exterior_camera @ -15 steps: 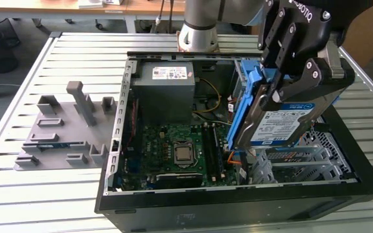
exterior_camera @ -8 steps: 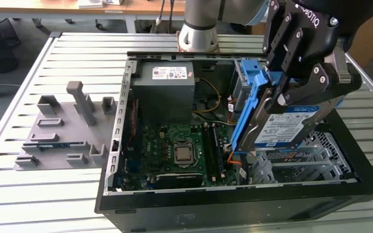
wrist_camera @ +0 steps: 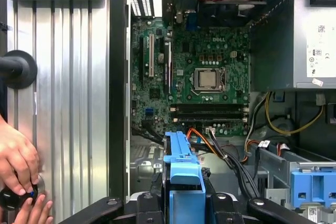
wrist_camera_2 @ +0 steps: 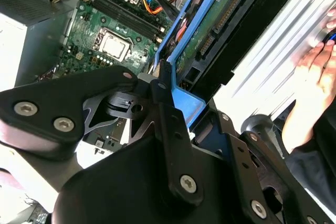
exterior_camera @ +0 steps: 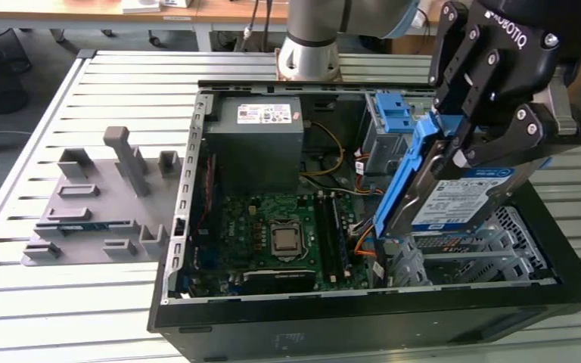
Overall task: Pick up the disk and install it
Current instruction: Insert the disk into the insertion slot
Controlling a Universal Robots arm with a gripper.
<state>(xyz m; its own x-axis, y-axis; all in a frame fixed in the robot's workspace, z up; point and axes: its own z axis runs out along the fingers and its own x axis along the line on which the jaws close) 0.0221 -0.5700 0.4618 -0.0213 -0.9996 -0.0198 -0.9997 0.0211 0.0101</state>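
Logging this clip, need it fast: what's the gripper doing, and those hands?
Gripper: closed on the disk, held tilted above the open computer case.
Person's hands: fingers around a small black object.

The light is bright and even, with soft shadows. In the exterior view the tabletop (exterior_camera: 28, 302) shines pale, the label on the disk (exterior_camera: 469, 198) is bright without glare, and the inside of the computer case (exterior_camera: 371, 327) is darker. In the second wrist view the power supply (wrist_camera_2: 21, 40) and the tabletop slats are washed out to white. In the first wrist view the motherboard (wrist_camera: 194, 51) is evenly lit.
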